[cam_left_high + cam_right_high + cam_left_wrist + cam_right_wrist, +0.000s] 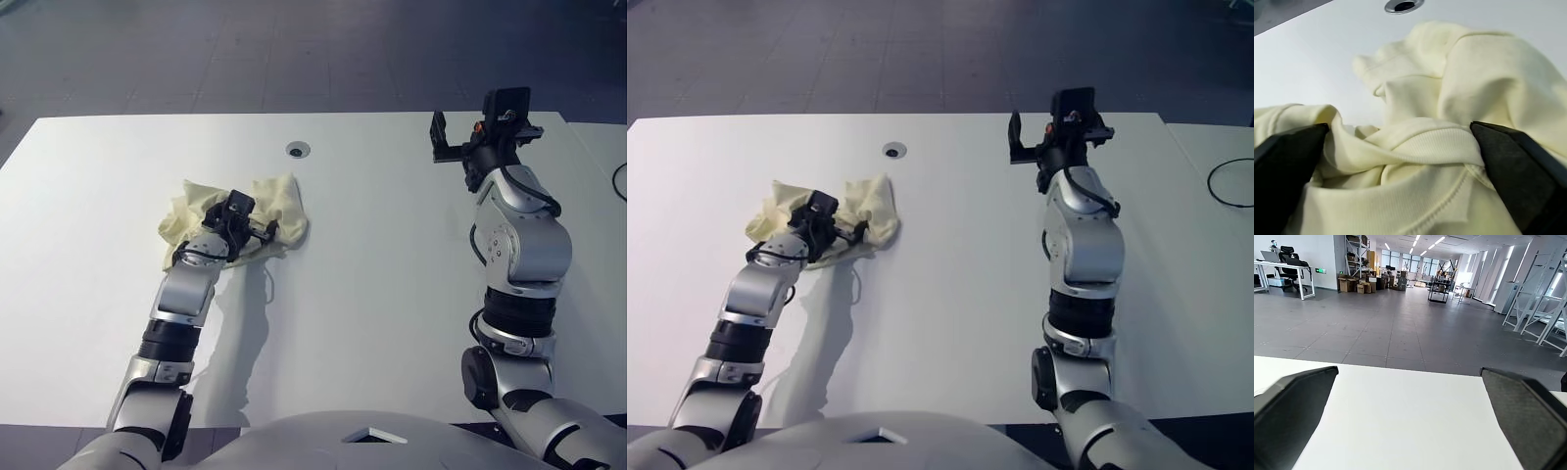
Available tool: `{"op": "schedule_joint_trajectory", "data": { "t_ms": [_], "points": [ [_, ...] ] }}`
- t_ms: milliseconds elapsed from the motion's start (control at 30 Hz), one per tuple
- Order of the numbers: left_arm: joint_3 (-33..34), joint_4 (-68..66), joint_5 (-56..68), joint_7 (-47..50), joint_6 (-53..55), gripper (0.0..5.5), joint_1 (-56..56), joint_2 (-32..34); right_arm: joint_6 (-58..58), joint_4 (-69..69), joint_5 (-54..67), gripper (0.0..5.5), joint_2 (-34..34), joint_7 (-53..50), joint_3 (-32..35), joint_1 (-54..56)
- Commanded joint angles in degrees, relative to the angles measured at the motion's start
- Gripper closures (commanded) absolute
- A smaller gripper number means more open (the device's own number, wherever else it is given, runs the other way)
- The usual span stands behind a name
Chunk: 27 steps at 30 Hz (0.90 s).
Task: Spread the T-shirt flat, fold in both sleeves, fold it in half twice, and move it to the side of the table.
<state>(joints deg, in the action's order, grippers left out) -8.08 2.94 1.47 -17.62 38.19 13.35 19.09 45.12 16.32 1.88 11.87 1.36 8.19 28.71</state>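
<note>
A pale yellow T-shirt (pixel 282 204) lies crumpled in a heap on the white table (pixel 392 274), left of centre. My left gripper (pixel 257 231) is down on the heap's near side. In the left wrist view its two black fingers (pixel 1288 161) stand wide apart, open, with a bunched ribbed fold of the shirt (pixel 1425 139) between them. My right gripper (pixel 480 132) is held up over the far right part of the table, well away from the shirt. It is open, with nothing between its fingers (pixel 1293 406).
A round metal cable hole (pixel 298 149) sits in the table just beyond the shirt. A black cable loop (pixel 1229 181) lies on a neighbouring surface at the right. Bare tabletop stretches between the two arms and toward the front edge.
</note>
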Motion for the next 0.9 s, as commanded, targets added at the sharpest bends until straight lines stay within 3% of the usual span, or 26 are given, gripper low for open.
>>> {"op": "schedule_joint_trajectory", "data": {
  "t_ms": [33,233,500,700,900],
  "points": [
    [-2.1,10.5,8.1,-4.6,18.3,0.10,-8.1,-2.4,0.2,-0.1,-0.1,0.12,0.2,-0.2,-0.1,0.2],
    [3.3,22.9,19.5,-4.3,34.1,0.10,-8.2,-9.4,0.1,-0.1,-0.2,0.12,0.0,-0.4,-0.1,-0.1],
    [23.0,28.2,27.2,-0.1,48.1,0.10,1.5,-21.4,0.0,0.1,-0.3,0.12,0.2,0.1,-0.5,-0.4],
    [37.9,28.3,34.6,-3.3,53.7,0.10,14.6,-21.7,2.4,5.9,6.0,0.12,3.1,9.0,0.0,-3.9],
    [38.4,31.6,37.6,-5.8,50.9,0.10,14.4,-12.9,15.3,26.0,25.1,0.12,12.3,27.6,-3.4,-14.3]
  ]
}}
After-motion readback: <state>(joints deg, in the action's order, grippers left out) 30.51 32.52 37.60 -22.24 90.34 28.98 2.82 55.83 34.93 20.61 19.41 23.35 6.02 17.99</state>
